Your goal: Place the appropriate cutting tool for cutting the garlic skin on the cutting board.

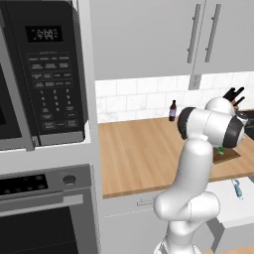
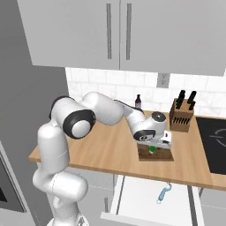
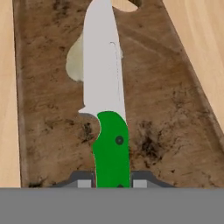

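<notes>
Clamped at its green handle between the gripper (image 3: 113, 183) fingers, the knife (image 3: 107, 109) hangs over the cutting board (image 3: 175, 131), blade toward twelve o'clock across the garlic (image 3: 74, 61). Best lower it flat, then let go.

Green-handled knife (image 3: 111, 148) above dark board (image 3: 175, 127), overlapping pale garlic (image 3: 74, 61).

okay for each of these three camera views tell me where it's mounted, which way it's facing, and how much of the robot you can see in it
Left base view: behind the arm's left, facing forward-down at the counter beside the microwave; the arm rises at lower right.
Right base view: behind its right, facing the board and knife block; arm and gripper show.
Hand view: on the hand, facing down the gripper along the knife over board and garlic.
Shared: all three show the board.
</notes>
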Controlling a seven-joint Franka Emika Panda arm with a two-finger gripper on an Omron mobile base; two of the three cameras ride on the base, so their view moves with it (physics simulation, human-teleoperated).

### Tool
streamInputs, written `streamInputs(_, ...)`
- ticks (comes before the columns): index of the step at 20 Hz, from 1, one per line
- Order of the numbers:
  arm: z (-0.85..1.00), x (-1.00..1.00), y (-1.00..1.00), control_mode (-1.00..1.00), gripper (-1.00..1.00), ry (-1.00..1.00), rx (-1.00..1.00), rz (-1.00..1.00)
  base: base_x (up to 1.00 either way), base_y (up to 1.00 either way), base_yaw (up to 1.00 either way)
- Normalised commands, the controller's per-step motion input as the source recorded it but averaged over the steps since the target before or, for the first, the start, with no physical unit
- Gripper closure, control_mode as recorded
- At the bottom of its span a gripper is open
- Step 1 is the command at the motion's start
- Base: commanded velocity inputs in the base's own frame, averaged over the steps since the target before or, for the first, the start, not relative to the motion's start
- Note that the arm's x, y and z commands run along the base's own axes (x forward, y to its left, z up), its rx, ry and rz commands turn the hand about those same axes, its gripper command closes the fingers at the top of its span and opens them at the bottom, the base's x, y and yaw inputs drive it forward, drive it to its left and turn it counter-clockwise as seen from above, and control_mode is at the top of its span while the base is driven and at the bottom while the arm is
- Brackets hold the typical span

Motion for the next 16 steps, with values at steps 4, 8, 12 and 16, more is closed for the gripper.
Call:
streamInputs(4,-0.43,0.12,0.01,-1.0,1.0,0.0,-0.04,0.0,0.0,0.0,0.0)
streamInputs(8,-0.03,0.0,0.0,-1.0,1.0,0.0,0.0,0.0,0.0,0.0,0.0)
streamInputs(12,-0.34,0.02,0.09,-1.0,-1.0,0.0,-0.03,0.0,0.0,0.0,0.0)
streamInputs(16,-0.18,0.05,0.06,-1.0,-1.0,0.01,-0.02,0.0,0.0,0.0,0.0)
